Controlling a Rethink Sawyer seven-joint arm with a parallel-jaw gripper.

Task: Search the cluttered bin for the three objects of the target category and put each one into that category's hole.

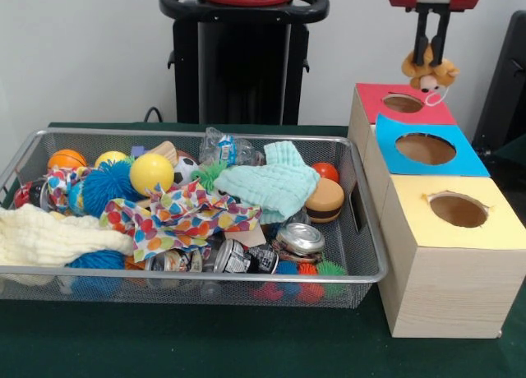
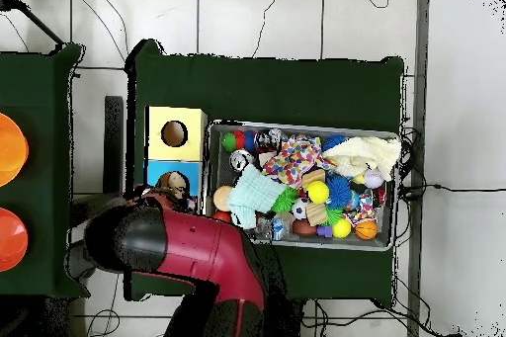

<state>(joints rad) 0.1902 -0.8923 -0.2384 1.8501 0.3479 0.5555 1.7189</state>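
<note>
The pincer (image 1: 431, 56) is closed on a small plush animal (image 1: 429, 72), orange-brown with a white muzzle, and holds it in the air directly above the red box (image 1: 371, 99), over its round hole (image 1: 403, 103). Next to the red box stand a blue box (image 1: 394, 133) and a yellow box (image 1: 413, 209), each with one hole on top. On the green counter (image 1: 164, 345) beside them is the wire mesh bin (image 1: 246, 275), filled with balls, a yellow ball (image 1: 151, 172), a mint green cloth (image 1: 271, 189), a dotted colourful cloth (image 1: 185, 218), a toy hamburger (image 1: 325, 200), a white cloth (image 1: 41, 238) and small cans.
</note>
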